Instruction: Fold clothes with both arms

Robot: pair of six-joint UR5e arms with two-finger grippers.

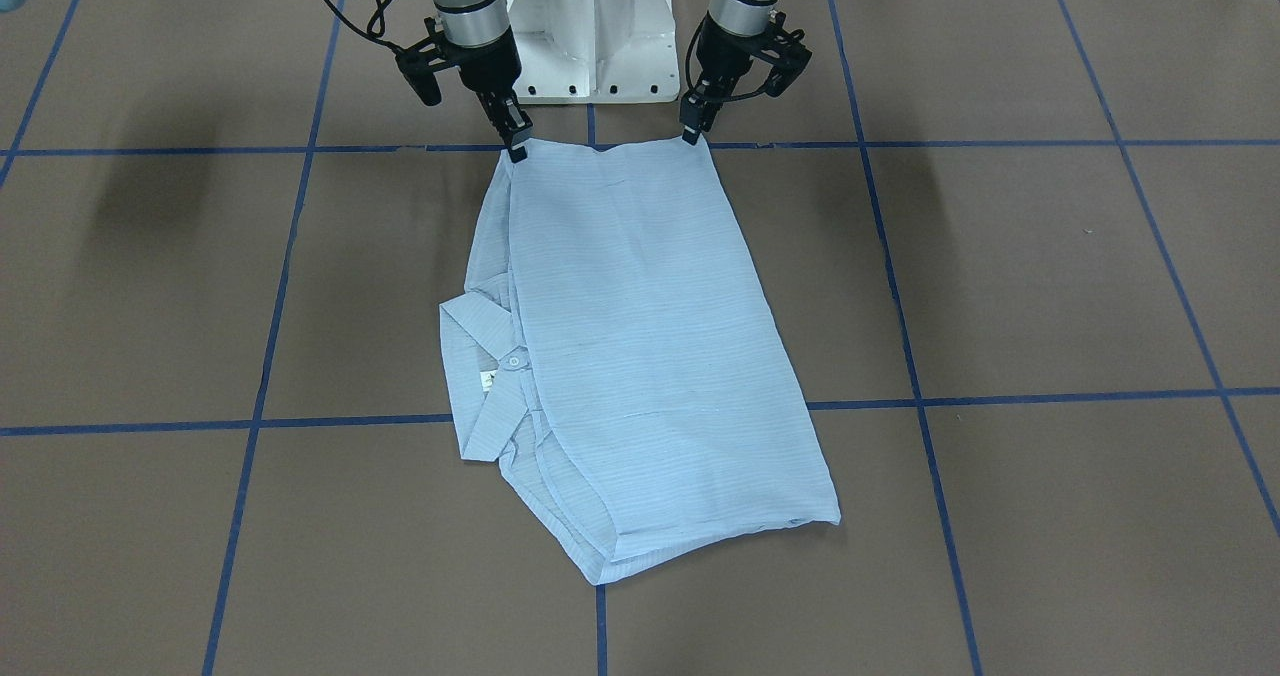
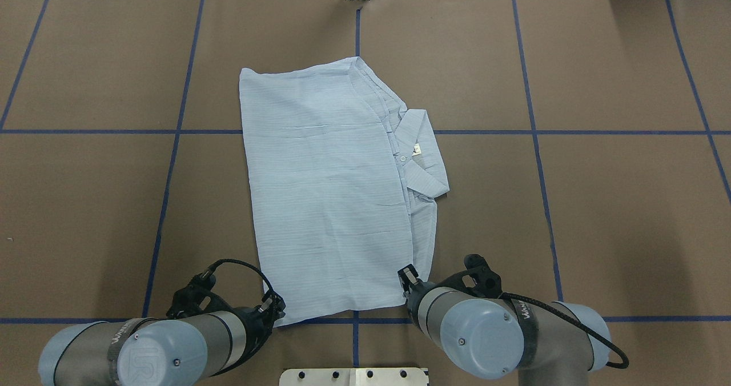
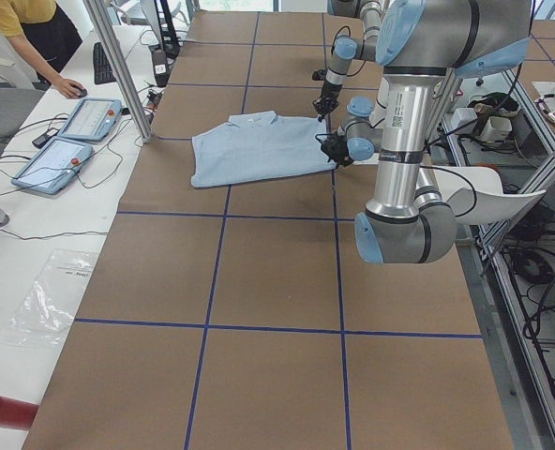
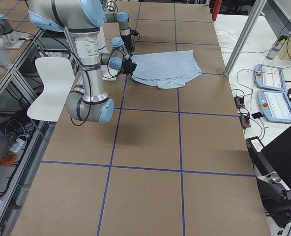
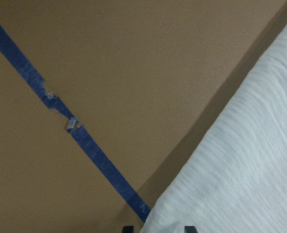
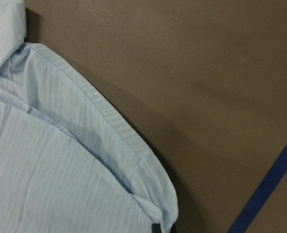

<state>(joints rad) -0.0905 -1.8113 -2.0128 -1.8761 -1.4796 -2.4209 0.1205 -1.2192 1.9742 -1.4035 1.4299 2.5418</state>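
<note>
My shirt point(image 1: 640, 356) is light blue with fine, paler stripes across it (its neck label point(image 1: 490, 380) is white, the button point(image 1: 513, 361) pale). The worktop point(image 1: 1050, 276) is plain brown, ruled into squares by dark blue tape point(image 1: 1000, 142). My left gripper point(image 1: 690, 134) and right gripper point(image 1: 517, 148) are black. The arms point(image 2: 434, 312) are grey, their joint caps point(image 2: 477, 332) light blue, and the pedestal point(image 1: 590, 46) white.

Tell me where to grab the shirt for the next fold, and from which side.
Take the shirt by the two corners of its short edge nearest the robot, probably from the robot's side: left gripper on one, right gripper on the other. It lies flat as a long strip, collar poking sideways, so that edge should lift free.
</note>
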